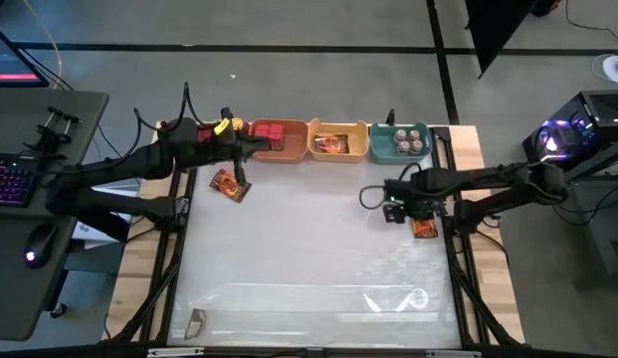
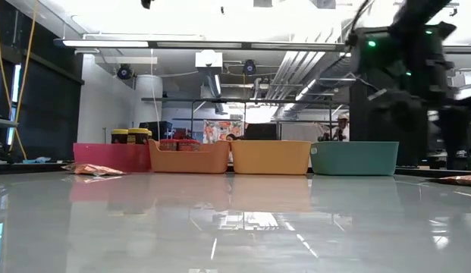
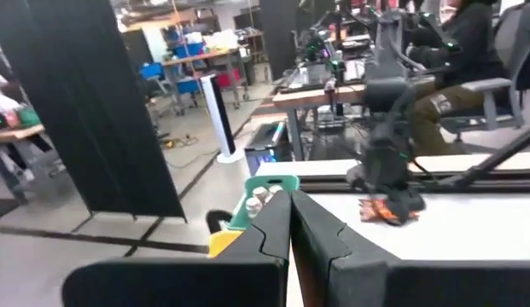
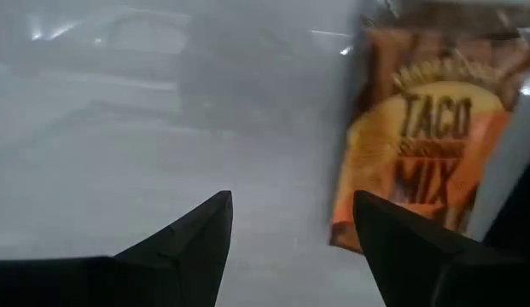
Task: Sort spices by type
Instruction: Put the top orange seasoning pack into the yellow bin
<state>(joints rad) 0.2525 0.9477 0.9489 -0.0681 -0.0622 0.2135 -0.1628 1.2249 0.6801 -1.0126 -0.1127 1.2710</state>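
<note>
An orange foil taco-mix packet [image 4: 418, 145] lies flat on the table near its right edge [image 1: 425, 228]. My right gripper [image 4: 290, 230] points down over the bare table just left of it, open, with nothing between its fingers [image 1: 396, 211]. A second packet [image 1: 229, 185] lies flat at the far left. My left gripper [image 3: 290, 230] is shut and empty, level above the far-left bins [image 1: 251, 147]. Yellow-lidded jars [image 2: 129, 136] stand in the pink bin [image 2: 106, 157], red boxes [image 1: 274, 131] lie in the orange bin, packets [image 1: 333, 144] in the yellow bin, and grey-lidded jars [image 1: 408, 140] in the teal bin.
The four bins stand in a row along the table's far edge [image 2: 271, 157]. A small object [image 1: 196, 320] lies at the front left corner. The middle of the white table [image 1: 309, 239] is bare. A desk with a keyboard [image 1: 15, 179] stands to the left.
</note>
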